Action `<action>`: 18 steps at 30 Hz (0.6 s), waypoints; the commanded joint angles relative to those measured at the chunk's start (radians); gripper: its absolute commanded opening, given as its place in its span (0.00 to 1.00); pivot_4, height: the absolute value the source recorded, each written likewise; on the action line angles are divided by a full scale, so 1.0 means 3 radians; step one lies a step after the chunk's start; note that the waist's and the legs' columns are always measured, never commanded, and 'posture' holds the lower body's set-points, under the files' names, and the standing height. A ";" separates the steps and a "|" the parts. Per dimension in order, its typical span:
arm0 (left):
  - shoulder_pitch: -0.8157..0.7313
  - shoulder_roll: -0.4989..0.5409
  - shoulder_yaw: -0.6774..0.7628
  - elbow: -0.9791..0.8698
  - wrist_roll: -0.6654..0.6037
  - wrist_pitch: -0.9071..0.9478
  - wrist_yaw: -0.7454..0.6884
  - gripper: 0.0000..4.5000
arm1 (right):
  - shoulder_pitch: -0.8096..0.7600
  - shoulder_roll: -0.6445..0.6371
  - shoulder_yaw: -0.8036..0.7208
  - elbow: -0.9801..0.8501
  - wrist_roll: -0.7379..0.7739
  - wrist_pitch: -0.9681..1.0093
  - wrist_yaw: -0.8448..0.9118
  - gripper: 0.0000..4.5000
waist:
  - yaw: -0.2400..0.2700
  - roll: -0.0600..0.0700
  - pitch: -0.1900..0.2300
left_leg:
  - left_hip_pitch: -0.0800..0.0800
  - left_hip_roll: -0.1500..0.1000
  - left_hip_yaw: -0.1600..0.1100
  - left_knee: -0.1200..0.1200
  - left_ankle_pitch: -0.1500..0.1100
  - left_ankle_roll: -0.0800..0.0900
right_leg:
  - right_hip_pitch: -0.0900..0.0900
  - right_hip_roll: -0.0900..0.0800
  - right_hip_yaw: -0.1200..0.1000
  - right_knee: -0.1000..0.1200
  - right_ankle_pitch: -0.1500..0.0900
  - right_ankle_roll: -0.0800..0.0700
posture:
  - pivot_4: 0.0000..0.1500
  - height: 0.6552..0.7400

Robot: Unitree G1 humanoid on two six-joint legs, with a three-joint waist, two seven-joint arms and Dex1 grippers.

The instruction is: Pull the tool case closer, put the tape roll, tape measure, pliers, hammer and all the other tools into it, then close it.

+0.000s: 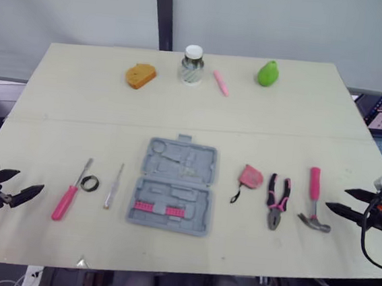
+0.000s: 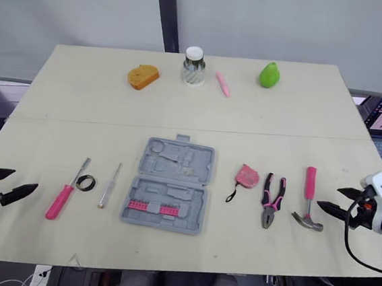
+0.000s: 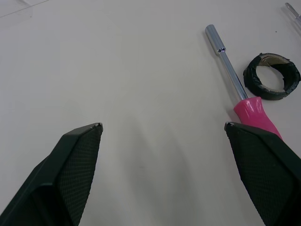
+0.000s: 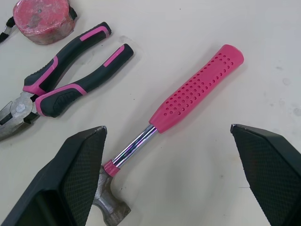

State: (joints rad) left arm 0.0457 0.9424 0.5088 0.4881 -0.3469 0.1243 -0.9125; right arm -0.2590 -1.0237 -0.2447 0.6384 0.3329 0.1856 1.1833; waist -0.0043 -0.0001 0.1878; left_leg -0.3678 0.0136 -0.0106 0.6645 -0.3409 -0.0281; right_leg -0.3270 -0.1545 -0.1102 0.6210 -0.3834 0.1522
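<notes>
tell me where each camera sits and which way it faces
Left eye view: on the head, facing forward and down over the table; open tool case at centre, left tool and right tool at the sides.
Right eye view: beside it on the head, same scene, both tools.
Left wrist view: on the left wrist, along its open fingers toward the screwdriver and tape roll.
Right wrist view: on the right wrist, along its open fingers toward the hammer, pliers and tape measure.
Shared: the eye views show these items too.
</notes>
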 commanded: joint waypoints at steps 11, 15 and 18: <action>0.0021 0.0021 0.0072 0.0056 0.0025 -0.0057 0.0042 0.99 | -0.0026 -0.0047 -0.0154 -0.0073 0.0035 0.0057 -0.0018 1.00 | -0.0001 0.0000 0.0000 | 0.0000 0.0000 0.0000 0.0000 0.0000 0.0000 | 0.0000 0.0000 0.0000 0.0001 0.0000 0.0000 | 1.00 1.00; 0.0034 0.0020 0.0063 0.0043 0.0034 -0.0056 0.0044 0.99 | -0.0026 -0.0055 -0.0153 -0.0071 0.0030 0.0059 -0.0017 1.00 | -0.0001 0.0000 0.0000 | 0.0000 0.0000 0.0000 0.0000 0.0000 0.0000 | 0.0000 0.0000 0.0000 0.0001 0.0000 0.0000 | 1.00 1.00; 0.0047 0.0021 0.0059 0.0031 0.0048 -0.0057 0.0056 0.99 | -0.0016 -0.0062 -0.0151 -0.0069 0.0023 0.0057 -0.0014 1.00 | 0.0000 0.0000 0.0000 | 0.0000 0.0000 0.0000 0.0000 0.0000 0.0000 | 0.0000 0.0000 0.0000 0.0001 0.0000 0.0000 | 1.00 1.00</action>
State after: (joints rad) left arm 0.0522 0.9424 0.5088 0.4925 -0.3371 0.1191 -0.9018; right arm -0.2631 -1.0237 -0.2497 0.6321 0.3329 0.1993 1.1833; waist -0.0044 -0.0001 0.1878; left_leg -0.3678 0.0136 -0.0106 0.6646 -0.3409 -0.0282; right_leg -0.3271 -0.1545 -0.1102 0.6213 -0.3834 0.1522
